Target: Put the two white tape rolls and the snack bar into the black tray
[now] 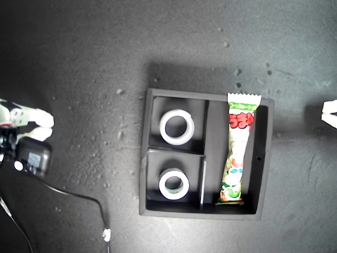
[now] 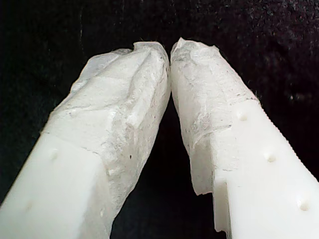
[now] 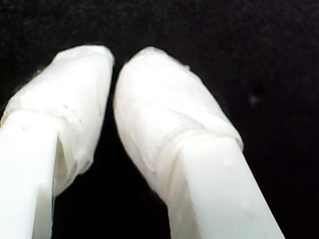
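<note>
My first gripper (image 2: pixel 170 50): taped tips touching, clenched on nothing. My second gripper (image 3: pixel 113 64): tips closed, empty. Black tray (image 1: pixel 145 158), exterior view's centre, holds both white tape rolls (image 1: pixel 177 127) (image 1: pixel 174 184) in small compartments; snack bar (image 1: pixel 237 150), green-white-red, print unreadable, in long one.

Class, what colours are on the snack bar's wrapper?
Green, white and red on the snack bar, clearest in the exterior view.

Probably a lab bench — dark speckled mat (image 1: pixel 79 63), trailing black cable (image 1: pixel 79 196).
</note>
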`<action>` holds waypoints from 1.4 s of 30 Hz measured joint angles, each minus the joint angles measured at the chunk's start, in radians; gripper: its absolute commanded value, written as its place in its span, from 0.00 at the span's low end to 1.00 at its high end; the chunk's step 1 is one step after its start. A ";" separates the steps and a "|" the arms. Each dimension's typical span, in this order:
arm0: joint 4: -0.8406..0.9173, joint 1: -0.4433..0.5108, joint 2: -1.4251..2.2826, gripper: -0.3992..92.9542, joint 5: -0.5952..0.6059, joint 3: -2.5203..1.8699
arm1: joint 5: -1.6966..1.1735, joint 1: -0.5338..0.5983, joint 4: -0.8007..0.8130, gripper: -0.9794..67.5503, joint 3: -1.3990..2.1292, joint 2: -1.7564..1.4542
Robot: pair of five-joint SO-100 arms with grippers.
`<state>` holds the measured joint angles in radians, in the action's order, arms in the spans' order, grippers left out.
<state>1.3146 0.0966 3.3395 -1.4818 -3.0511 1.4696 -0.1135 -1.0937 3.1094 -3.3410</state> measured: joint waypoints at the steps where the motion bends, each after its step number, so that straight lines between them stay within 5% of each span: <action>1: -0.017 0.000 0.000 0.01 -0.005 -0.023 | 0.000 -0.009 -0.020 0.01 0.002 -0.002; 9: 0.032 -0.003 0.000 0.01 -0.061 -0.031 | 0.000 -0.037 -0.235 0.01 0.003 -0.002; 19: 0.041 -0.009 0.000 0.01 0.121 -0.031 | 0.000 -0.029 -0.239 0.01 0.003 -0.002; 42: 0.041 -0.009 0.000 0.01 0.133 -0.031 | 0.000 0.008 -0.239 0.01 0.003 -0.002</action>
